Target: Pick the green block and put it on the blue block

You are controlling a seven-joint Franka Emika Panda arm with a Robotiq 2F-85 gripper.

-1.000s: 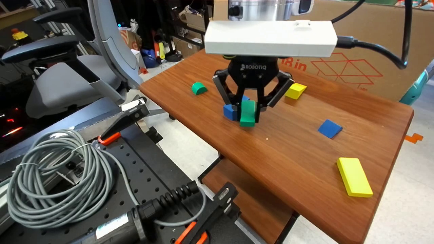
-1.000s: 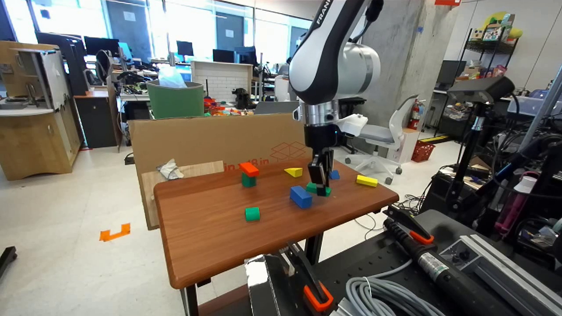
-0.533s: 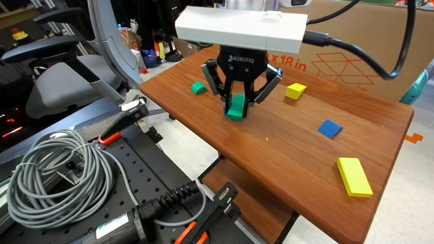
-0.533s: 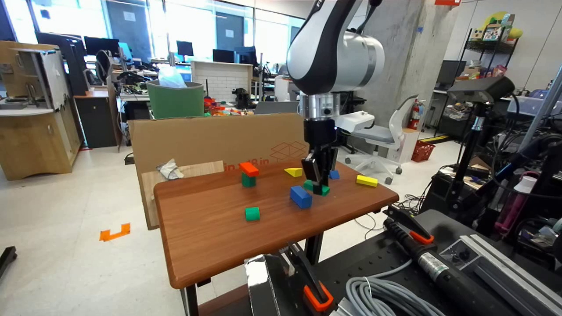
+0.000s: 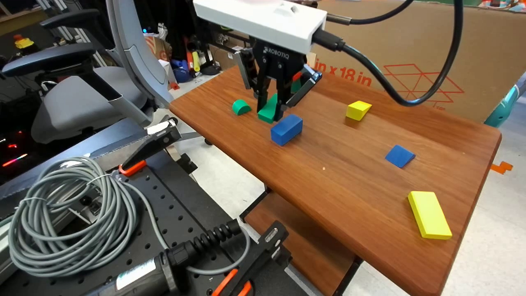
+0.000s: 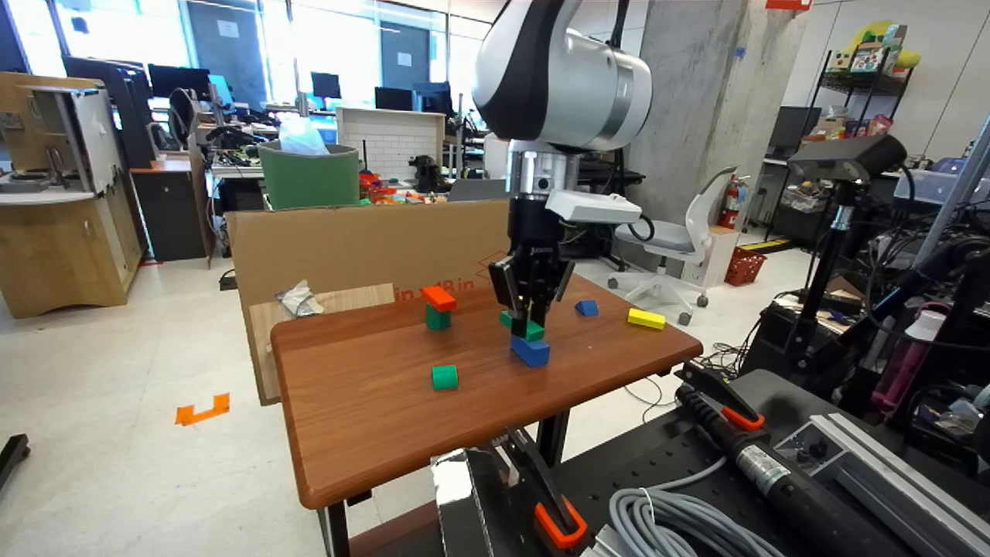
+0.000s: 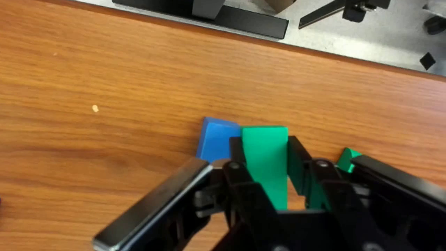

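My gripper (image 5: 269, 112) is shut on the green block (image 5: 268, 110), with a finger on each long side. The green block is also between the fingers in the wrist view (image 7: 266, 153). The blue block (image 5: 287, 130) rests on the table just beside it. In an exterior view the green block (image 6: 534, 331) overlaps the top of the blue block (image 6: 530, 353). In the wrist view the green block covers the right part of the blue block (image 7: 217, 139). It seems held above the table; whether it touches the blue block I cannot tell.
A green half-round piece (image 5: 241, 107) lies near the held block. A yellow wedge (image 5: 358, 110), a smaller blue piece (image 5: 400, 156) and a yellow bar (image 5: 429, 215) lie on the table. A red block (image 6: 438, 299) sits on a green cube (image 6: 438, 319). A cardboard sheet (image 6: 371, 247) stands behind.
My gripper has carried the green block leftward in both exterior views, past the blue block, which has come into full sight in an exterior view. The blue block has not moved.
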